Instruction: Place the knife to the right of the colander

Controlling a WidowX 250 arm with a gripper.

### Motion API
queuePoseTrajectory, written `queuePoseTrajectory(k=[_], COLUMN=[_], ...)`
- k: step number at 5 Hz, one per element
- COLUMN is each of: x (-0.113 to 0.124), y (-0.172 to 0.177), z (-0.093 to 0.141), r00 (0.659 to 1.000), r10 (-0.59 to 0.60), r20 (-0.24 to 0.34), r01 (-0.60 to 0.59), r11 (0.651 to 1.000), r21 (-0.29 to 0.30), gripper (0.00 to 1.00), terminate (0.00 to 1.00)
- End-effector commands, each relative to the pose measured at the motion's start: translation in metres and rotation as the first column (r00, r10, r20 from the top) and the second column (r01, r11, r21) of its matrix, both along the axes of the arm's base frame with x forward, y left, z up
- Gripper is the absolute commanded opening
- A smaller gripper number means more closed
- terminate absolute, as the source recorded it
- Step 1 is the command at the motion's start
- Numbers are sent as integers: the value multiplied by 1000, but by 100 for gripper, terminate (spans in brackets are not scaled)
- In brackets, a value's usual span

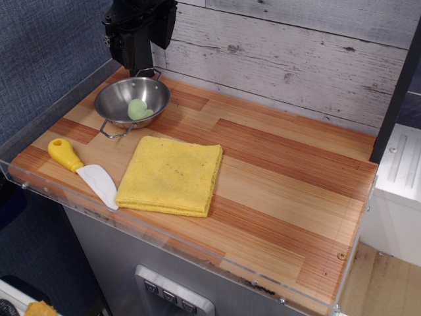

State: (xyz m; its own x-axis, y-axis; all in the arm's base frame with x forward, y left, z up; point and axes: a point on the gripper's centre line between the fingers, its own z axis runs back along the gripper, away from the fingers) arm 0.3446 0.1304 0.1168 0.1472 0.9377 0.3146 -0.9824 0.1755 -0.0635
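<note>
The gripper (135, 49) hangs above the colander (132, 101) (I cannot tell if it is spread), so it must first grab the knife (82, 170).

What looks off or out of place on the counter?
Nothing spilled or damaged. The knife lies left of the yellow cloth, blade tip at the counter's front edge. The colander holds a pale green object. Pincer hangs above it.

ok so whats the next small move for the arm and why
Probably swing the gripper forward and left, over the knife's yellow handle. The knife lies untouched at the table's front left, beside the yellow cloth, while the gripper hangs above the colander, far from it.
</note>
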Motion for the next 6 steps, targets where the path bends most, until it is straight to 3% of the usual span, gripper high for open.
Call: queuePoseTrajectory(k=[1, 2, 3, 5, 6], x=[0, -25, -58, -99, -107], y=[0, 19, 43, 66, 67], z=[0, -9, -10, -1, -12], r00=[1000, 999, 996, 993, 996], r10=[0, 43, 93, 119, 78], r20=[0, -4, -15, -25, -45], r01=[0, -43, -94, -119, -76], r11=[1000, 998, 995, 993, 996], r21=[0, -46, -45, 0, 40], gripper=[100, 100, 100, 100, 100], terminate=[0, 0, 0, 0, 0])
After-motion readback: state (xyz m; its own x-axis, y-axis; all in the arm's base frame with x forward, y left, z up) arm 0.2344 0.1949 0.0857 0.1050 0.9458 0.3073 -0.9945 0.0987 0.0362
